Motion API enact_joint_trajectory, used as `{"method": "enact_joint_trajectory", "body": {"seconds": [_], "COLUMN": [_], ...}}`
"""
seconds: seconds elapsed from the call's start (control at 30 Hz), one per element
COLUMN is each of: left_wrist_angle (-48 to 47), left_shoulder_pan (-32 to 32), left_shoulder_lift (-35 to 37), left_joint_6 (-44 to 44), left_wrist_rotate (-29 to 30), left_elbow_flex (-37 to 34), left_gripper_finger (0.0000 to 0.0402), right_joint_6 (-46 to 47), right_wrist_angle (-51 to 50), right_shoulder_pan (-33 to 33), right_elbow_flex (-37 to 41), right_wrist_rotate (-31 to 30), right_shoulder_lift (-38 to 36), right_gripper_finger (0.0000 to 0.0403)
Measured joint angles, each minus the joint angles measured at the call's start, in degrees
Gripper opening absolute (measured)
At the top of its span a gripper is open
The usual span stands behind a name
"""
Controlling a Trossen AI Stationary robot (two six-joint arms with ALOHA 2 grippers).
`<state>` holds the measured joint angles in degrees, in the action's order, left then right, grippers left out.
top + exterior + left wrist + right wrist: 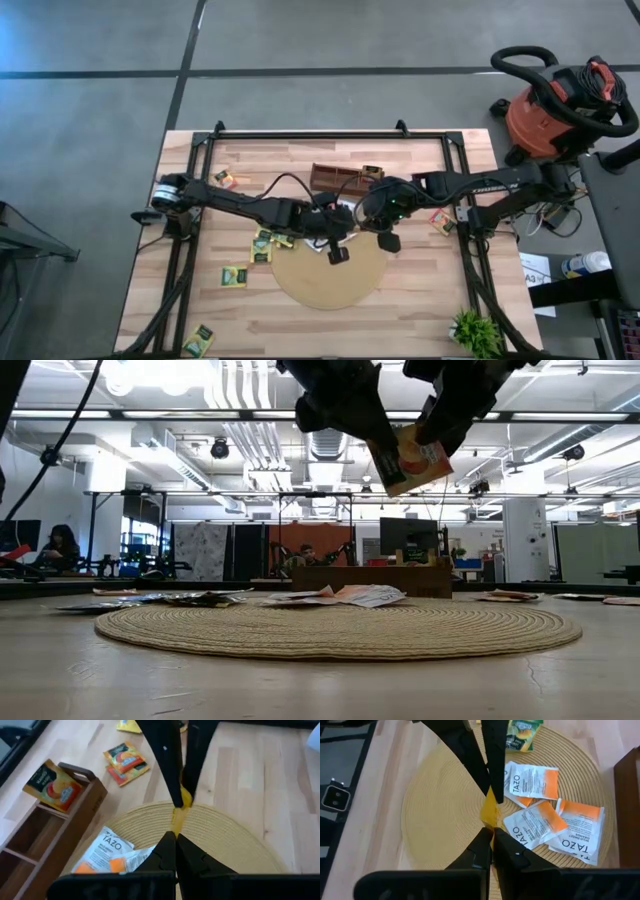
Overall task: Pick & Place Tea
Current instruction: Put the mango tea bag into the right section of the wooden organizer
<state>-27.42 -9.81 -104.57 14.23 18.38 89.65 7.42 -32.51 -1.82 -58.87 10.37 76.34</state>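
One yellow-orange tea sachet (418,460) hangs tilted in the air above the round tan mat (330,290), held between both grippers. My left gripper (175,836) and my right gripper (491,831) are each shut on it from opposite sides. In the high view the left gripper (338,252) and the right gripper (388,240) meet over the mat's far part. Several white-and-orange sachets (540,820) lie flat on the mat. One orange sachet (52,787) stands in a compartment of the wooden box (340,178). My left gripper pinches the sachet's one edge (177,822) between its two fingers, seen edge-on in its wrist view. The sachet is lifted clear of the mat and tilted. My right gripper pinches the opposite edge (489,815) of the same sachet between its two fingers. It comes from the table's right side, facing the left gripper.
Yellow-and-green sachets lie on the table left of the mat (262,245), (233,277) and near the near-left corner (198,340). An orange sachet (441,220) lies to the right. A small plant (475,330) stands at the near-right corner. A metal frame (300,134) borders the table.
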Motion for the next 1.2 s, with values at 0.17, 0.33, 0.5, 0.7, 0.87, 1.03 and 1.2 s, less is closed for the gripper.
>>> {"method": "enact_joint_trajectory", "body": {"seconds": [0.17,0.33,0.5,0.7,0.87,1.03,1.2], "left_wrist_angle": [-2.1,-4.1,-6.6,-5.8,2.1,34.4,71.7], "left_shoulder_pan": [-0.9,-2.2,-3.8,-6.7,-8.5,-7.8,-5.7], "left_shoulder_lift": [0.7,0.8,1.4,4.9,10.8,16.8,17.3], "left_joint_6": [4.1,7.2,9.2,15.9,22.7,24.2,24.5], "left_wrist_rotate": [2.0,11.7,13.8,15.4,19.3,20.5,22.2], "left_elbow_flex": [-0.4,-0.9,-1.0,-3.9,-12.6,-26.2,-40.3], "left_gripper_finger": [0.0018,0.007,0.0109,0.0115,0.0115,0.0115,0.0115], "right_joint_6": [3.4,5.5,6.8,12.2,20.8,33.0,39.0], "right_wrist_angle": [-2.9,-2.9,-5.7,-6.5,-3.5,16.9,41.7], "right_shoulder_pan": [0.5,0.5,0.4,0.5,0.5,0.4,0.2], "right_elbow_flex": [0.5,1.3,1.8,5.8,12.3,21.3,29.4], "right_wrist_rotate": [0.1,-1.3,-4.5,-9.3,-16.2,-21.6,-29.3], "right_shoulder_lift": [-1.3,-2.0,-3.0,-10.3,-21.2,-32.0,-36.8], "right_gripper_finger": [0.0009,0.0009,0.0009,0.0009,0.0009,0.0011,0.0011]}}
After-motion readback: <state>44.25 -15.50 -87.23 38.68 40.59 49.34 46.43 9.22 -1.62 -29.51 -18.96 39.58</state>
